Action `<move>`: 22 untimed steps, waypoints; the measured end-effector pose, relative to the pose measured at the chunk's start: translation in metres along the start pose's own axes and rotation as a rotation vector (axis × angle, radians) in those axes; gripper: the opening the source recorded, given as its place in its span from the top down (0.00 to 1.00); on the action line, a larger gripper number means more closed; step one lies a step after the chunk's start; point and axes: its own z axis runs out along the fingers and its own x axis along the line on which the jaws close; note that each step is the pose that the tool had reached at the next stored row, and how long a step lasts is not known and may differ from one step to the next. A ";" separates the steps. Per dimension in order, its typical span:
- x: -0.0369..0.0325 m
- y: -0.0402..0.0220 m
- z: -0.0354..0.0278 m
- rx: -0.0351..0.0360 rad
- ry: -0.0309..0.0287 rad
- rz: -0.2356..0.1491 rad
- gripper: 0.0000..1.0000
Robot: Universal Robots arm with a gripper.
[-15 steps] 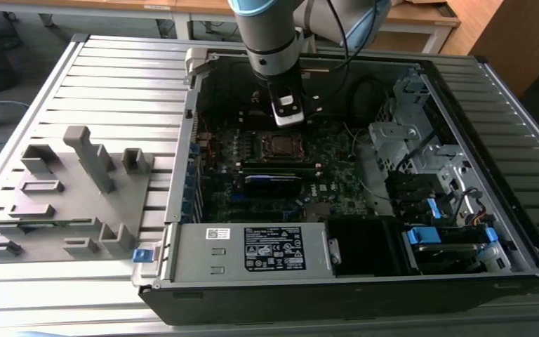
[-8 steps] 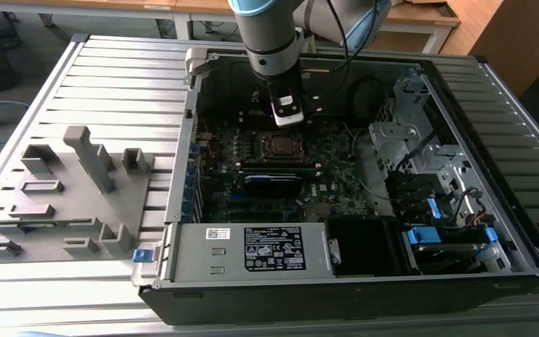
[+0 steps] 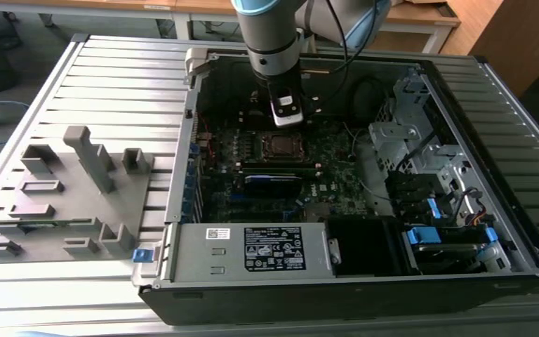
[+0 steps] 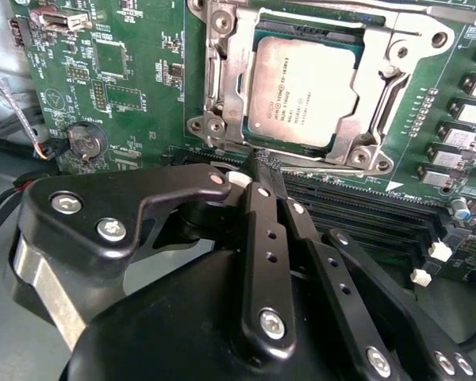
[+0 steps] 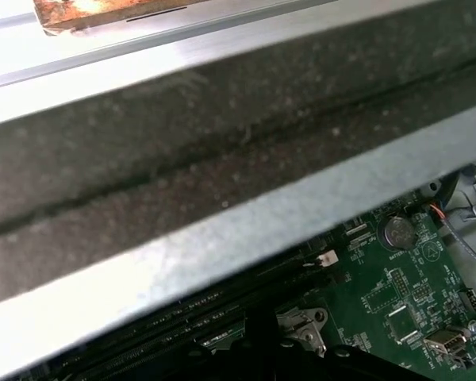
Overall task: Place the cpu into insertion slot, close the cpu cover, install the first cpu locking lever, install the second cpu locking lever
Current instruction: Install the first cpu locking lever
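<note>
- Already the cpu (image 4: 301, 91) lies in the slot (image 4: 262, 32), as the second wrist view shows, and it looks flat and square there.
- Over it the cover (image 4: 232, 87) seems to be down, its silver frame ringing the chip on all sides and the chip top showing through the window.
- At the frame's near edge the gripper (image 4: 268, 171) has its fingers pressed together, tips right by the rim, with nothing seen between them; whether they touch a lever I cannot tell.
- From the exterior view the gripper (image 3: 288, 116) hangs just over the far side of the slot (image 3: 280, 144), inside the open case (image 3: 494, 281).
- Risk: closed tips this near the frame could slip off a thin lever and scrape the board (image 4: 135, 95) or the memory slots (image 4: 357, 214) beside them.
- Risk: pushing down unevenly on the frame could, I judge, tilt the chip and bend the pins beneath.
</note>
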 end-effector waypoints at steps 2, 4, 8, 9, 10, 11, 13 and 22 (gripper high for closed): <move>0.0000 0.0001 -0.0001 0.0002 0.0000 0.001 0.90; 0.0000 0.0006 -0.0007 0.0005 -0.0003 0.002 0.90; -0.0001 0.0013 -0.0020 0.0006 -0.0012 0.005 0.90; -0.0001 0.0013 -0.0020 0.0008 -0.0015 0.007 0.90; -0.0001 0.0012 -0.0021 0.0009 -0.0018 0.008 0.90; -0.0001 0.0012 -0.0022 0.0012 -0.0021 0.010 0.90; -0.0001 0.0013 -0.0022 0.0008 -0.0025 0.014 0.90; -0.0001 0.0016 -0.0023 -0.0016 -0.0010 0.019 0.90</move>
